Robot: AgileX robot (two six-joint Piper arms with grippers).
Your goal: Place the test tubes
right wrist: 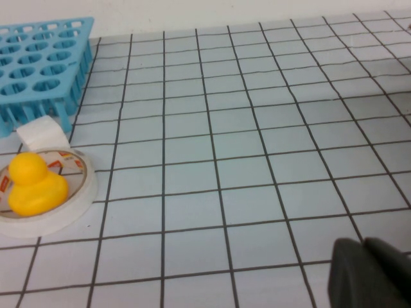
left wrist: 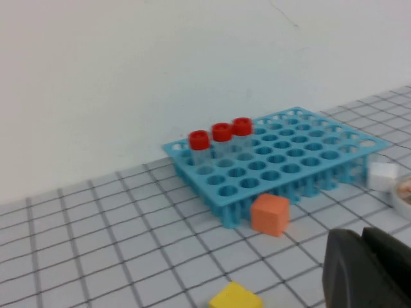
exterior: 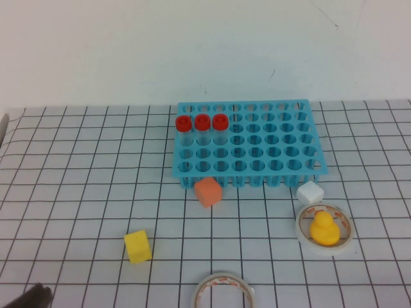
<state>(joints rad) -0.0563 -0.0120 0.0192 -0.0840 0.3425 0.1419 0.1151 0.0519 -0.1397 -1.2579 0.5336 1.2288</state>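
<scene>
A blue tube rack [exterior: 270,144] stands at the back middle of the gridded table. Three red-capped test tubes [exterior: 202,128] stand upright side by side in holes near its left end; they show in the left wrist view as test tubes [left wrist: 221,138] in the rack [left wrist: 289,154]. My left gripper [left wrist: 361,239] is shut and empty, low near the table's front left corner; its dark tip [exterior: 32,298] shows in the high view. My right gripper [right wrist: 363,245] is shut and empty over bare grid, right of the rack [right wrist: 38,64], and out of the high view.
An orange cube [exterior: 208,192] lies against the rack's front. A white cube [exterior: 309,192] sits beside a tape roll [exterior: 300,226] holding a yellow duck [exterior: 324,228]. A yellow cube [exterior: 138,246] lies front left, another tape roll [exterior: 223,289] at the front edge.
</scene>
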